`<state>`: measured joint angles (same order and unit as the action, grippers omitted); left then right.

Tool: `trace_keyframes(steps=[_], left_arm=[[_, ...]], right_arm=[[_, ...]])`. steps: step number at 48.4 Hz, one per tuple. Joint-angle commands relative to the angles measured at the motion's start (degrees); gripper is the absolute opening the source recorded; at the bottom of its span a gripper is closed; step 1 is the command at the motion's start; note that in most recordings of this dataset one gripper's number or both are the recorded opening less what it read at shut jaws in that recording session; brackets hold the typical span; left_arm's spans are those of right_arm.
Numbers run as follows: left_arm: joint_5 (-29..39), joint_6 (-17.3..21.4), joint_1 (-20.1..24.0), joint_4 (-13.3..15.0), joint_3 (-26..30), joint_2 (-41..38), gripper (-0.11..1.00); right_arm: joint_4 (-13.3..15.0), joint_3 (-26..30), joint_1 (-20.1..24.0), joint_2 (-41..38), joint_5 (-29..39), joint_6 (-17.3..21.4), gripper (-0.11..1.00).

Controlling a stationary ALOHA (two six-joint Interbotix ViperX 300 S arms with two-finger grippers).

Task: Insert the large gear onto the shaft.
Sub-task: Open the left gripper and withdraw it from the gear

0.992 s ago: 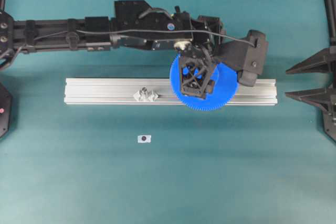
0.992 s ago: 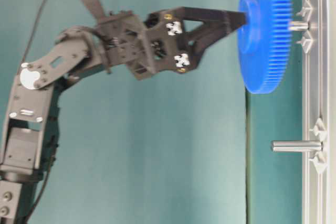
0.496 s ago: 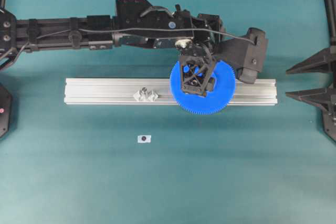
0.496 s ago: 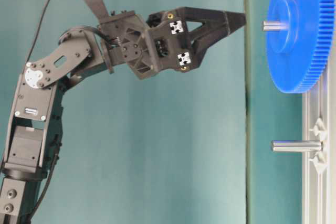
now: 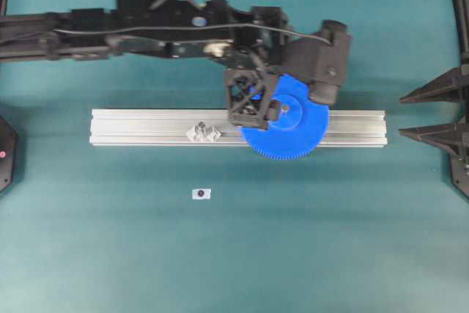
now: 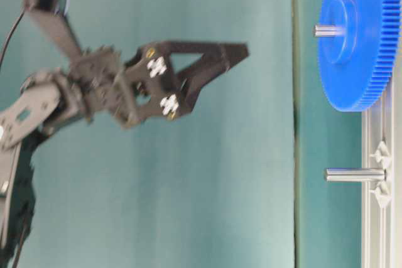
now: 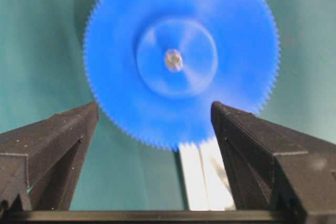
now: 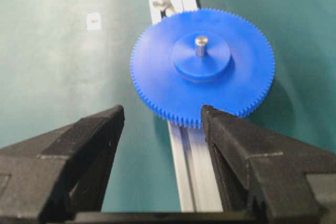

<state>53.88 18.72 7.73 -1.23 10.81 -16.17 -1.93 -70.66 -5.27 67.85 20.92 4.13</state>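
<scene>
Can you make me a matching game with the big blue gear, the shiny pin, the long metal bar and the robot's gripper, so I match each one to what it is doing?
Things:
1. big bright-blue toothed plastic gear
2. slim silvery metal shaft
3. long ribbed aluminium rail
4. black left gripper

States:
A. lies flat on the teal table, carrying the brackets
B. open, empty, clear of the gear
C. pokes up through the centre hole of the hub
D. sits on the rail, threaded over a pin

Pairs: 1-D, 2-C, 3-A, 4-B
</scene>
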Motion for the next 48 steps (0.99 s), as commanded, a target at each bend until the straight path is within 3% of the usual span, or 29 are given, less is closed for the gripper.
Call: trace_keyframes(steps=[1, 29, 48], left_arm=[[-1.4, -1.5, -0.2, -0.1, -1.9, 5.1, 0.88], [-9.1, -10.5, -0.7, -0.1, -22.9, 24.2, 0.88], [-15.3, -12.2, -1.1, -0.1, -31.4, 33.0, 0.88]], right_arm=[[0.0, 0.7, -0.1, -0.3, -0.2, 0.4, 0.69], [-0.1, 0.9, -0.1, 0.0, 0.0, 0.4, 0.69], [-0.2, 0.7, -0.1, 0.0, 0.0, 1.6, 0.69]])
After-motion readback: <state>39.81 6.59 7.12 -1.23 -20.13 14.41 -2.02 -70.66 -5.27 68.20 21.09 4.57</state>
